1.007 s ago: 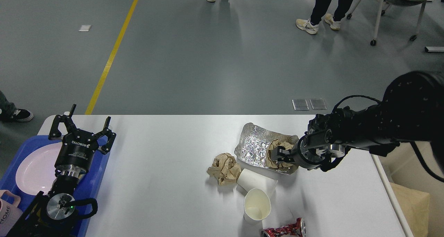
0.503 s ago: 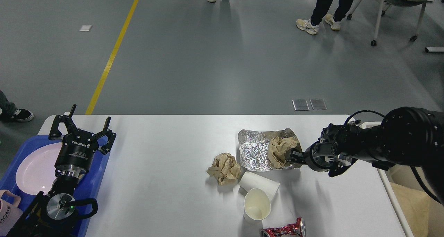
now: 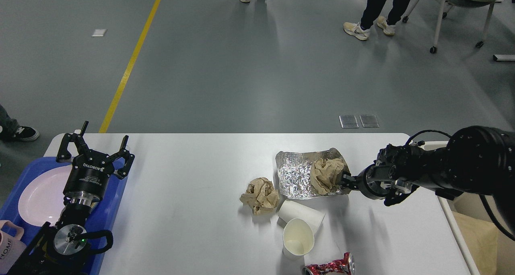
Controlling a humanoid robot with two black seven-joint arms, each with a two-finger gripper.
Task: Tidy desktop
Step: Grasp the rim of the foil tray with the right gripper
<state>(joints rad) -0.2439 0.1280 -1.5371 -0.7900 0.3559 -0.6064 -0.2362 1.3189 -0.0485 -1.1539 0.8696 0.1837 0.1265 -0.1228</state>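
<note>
Desktop (image 3: pixel 193 210) — two paper wads (image 3: pixel 260 195), two cups (image 3: pixel 298 236), one foil (image 3: pixel 295 174).

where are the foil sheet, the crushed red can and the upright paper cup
foil sheet (image 3: pixel 293 173), head view, bare crinkled left half
crushed red can (image 3: pixel 330 265), head view, dented side wall
upright paper cup (image 3: pixel 298 236), head view, inner wall below the rim

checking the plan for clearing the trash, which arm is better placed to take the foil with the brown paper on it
Right. Its gripper is at the edge of the foil and crumpled brown paper. The left gripper is open at the far left, above the blue tray.
</note>
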